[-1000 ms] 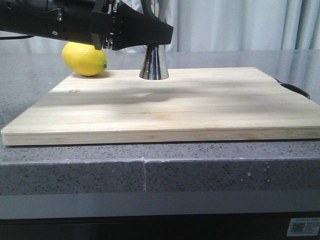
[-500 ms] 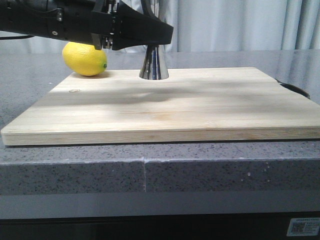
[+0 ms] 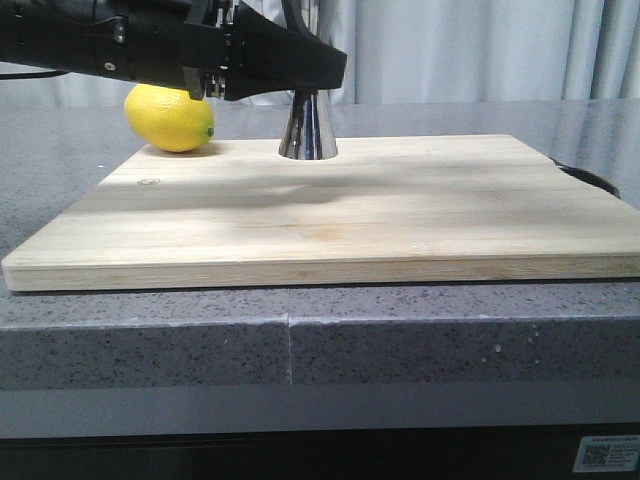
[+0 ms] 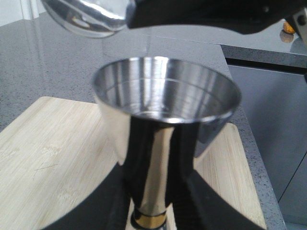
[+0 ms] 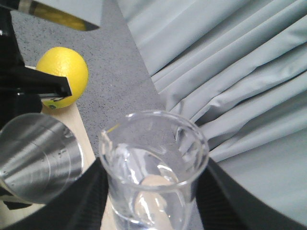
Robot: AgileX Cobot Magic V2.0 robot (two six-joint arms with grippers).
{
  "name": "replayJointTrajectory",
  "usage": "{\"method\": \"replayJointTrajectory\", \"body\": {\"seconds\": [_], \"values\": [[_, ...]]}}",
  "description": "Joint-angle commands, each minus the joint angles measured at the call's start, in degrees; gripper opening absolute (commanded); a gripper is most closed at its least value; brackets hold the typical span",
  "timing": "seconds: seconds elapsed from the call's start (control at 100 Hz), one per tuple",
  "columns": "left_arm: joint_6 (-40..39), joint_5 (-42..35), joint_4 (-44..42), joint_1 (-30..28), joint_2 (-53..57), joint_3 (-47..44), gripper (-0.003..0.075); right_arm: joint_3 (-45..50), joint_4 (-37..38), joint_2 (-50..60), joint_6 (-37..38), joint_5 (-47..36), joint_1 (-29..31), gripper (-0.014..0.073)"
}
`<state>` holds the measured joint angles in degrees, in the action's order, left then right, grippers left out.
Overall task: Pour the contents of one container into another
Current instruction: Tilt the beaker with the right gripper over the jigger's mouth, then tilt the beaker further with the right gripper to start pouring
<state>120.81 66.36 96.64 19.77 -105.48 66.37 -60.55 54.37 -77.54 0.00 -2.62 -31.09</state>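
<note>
Beaker [image 5: 153,167] of clear glass, held between the fingers of the right gripper [image 5: 151,211], which I read as closed on its lower wall; it was tilted, its lip reaching over the mouth of the jigger [image 4: 165,120]. In the left wrist view I saw the beaker's rim at the upper edge and a thin stream falling from it into the steel cup, so I judged the pour to be under way. I took the glass to be light, rigid, smooth and breakable; a grasp low on the body, clear of the lip, suited it, with modest pressure so that it would neither slip nor crack.

The jigger was held above the cutting board [image 3: 330,215], near its far edge and left of the middle of that edge. The left gripper [image 4: 153,211] was clamped on its narrow waist, a dark finger on each side just above the gold band. I judged the steel to be stiff and slick, top-heavy once filled, and best steadied at that waist.

A lemon [image 3: 170,117] lay just off the board's far left corner, on the grey stone counter [image 3: 420,330]. Pale curtains [image 5: 230,72] hung beyond the counter's far edge.
</note>
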Motion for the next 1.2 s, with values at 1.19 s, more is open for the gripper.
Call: {"method": "replayJointTrajectory", "body": {"seconds": [1.19], "values": [[-0.4, 5.7, 3.9, 0.6, 3.0, 1.6, 0.0166, -2.2, 6.0, 2.2, -0.4, -2.9, 0.0, 0.0258]]}}
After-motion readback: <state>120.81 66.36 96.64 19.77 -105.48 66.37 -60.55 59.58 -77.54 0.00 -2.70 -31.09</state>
